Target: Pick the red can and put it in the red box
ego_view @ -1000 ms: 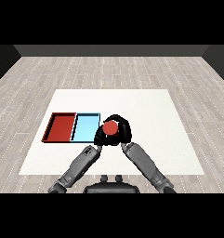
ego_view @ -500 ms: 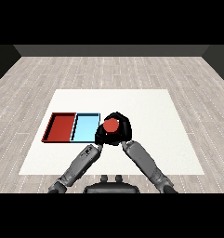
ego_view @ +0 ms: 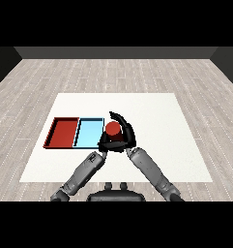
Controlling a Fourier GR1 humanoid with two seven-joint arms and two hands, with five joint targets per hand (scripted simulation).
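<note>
Grasping red can [ego_view: 112, 129]: left robot hand [ego_view: 126, 137] | right robot hand [ego_view: 104, 144]: open | just beside light blue tray [ego_view: 88, 134] right edge

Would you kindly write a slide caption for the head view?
Left hand curled round the red can, beside the light blue tray; red tray beyond.

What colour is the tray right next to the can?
Light blue. The light blue tray lies beside the red can; the head view shows it.

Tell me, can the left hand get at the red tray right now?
Probably yes. The left hand sits just right of the blue tray, and the red tray lies beyond it with nothing on top. The left hand holds the can.
</note>
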